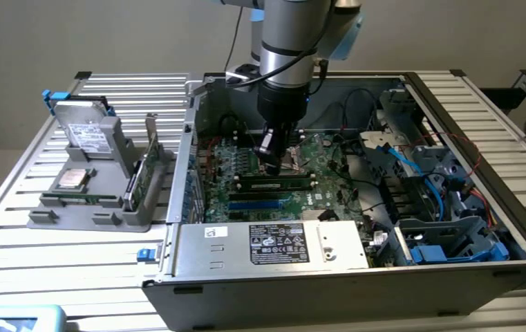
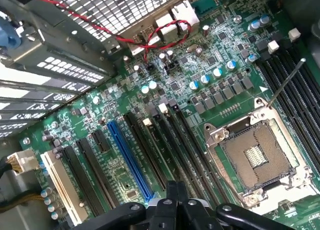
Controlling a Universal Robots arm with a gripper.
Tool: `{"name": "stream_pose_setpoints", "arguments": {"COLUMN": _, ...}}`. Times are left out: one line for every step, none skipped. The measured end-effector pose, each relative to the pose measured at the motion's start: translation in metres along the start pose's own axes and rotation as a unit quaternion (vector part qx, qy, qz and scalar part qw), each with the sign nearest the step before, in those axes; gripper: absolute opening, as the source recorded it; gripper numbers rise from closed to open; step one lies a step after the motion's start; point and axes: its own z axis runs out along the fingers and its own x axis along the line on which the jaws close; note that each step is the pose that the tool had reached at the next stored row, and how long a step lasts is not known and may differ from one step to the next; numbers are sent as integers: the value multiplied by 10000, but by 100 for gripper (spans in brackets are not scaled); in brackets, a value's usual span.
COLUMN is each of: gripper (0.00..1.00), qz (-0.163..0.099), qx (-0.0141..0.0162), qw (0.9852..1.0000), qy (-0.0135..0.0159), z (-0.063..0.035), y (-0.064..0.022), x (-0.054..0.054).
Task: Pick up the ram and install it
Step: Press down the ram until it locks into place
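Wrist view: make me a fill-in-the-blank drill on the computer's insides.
The jaws above the motherboard are ___.
The motherboard is ___ in colour.
One long slot among the black ones is ___.
Missing words: shut; green; blue.

Plain pale wall (image 1: 106, 34) behind a slatted aluminium table (image 1: 32, 207), evenly lit.

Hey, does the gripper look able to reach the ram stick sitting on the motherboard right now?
Probably yes. The case is open on top, the gripper hangs just beside the ram stick, and no cable seems to cross it. The jaws are shut, though.
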Motion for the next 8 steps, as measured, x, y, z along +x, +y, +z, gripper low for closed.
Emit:
{"name": "stream_pose_setpoints", "arguments": {"gripper": 11, "qz": 71, "qx": -9, "qw": 10000, "qy": 1, "z": 0, "y": 0, "x": 0}}
{"name": "stream_pose_setpoints", "arguments": {"gripper": 11, "qz": 140, "qx": -18, "qw": 9999, "qy": 2, "z": 0, "y": 0, "x": 0}}
{"name": "stream_pose_setpoints", "arguments": {"gripper": 11, "qz": 212, "qx": -27, "qw": 9998, "qy": 4, "z": 0, "y": 0, "x": 0}}
{"name": "stream_pose_setpoints", "arguments": {"gripper": 11, "qz": 280, "qx": -37, "qw": 9996, "qy": 5, "z": 0, "y": 0, "x": 0}}
{"name": "stream_pose_setpoints", "arguments": {"gripper": 11, "qz": 346, "qx": -45, "qw": 9994, "qy": 5, "z": 0, "y": 0, "x": 0}}
{"name": "stream_pose_setpoints", "arguments": {"gripper": 11, "qz": 408, "qx": -53, "qw": 9992, "qy": 6, "z": 0, "y": 0, "x": 0}}
{"name": "stream_pose_setpoints", "arguments": {"gripper": 11, "qz": 470, "qx": -61, "qw": 9989, "qy": 7, "z": 0, "y": 0, "x": 0}}
{"name": "stream_pose_setpoints", "arguments": {"gripper": 11, "qz": 533, "qx": -70, "qw": 9986, "qy": 8, "z": 0, "y": 0, "x": 0}}
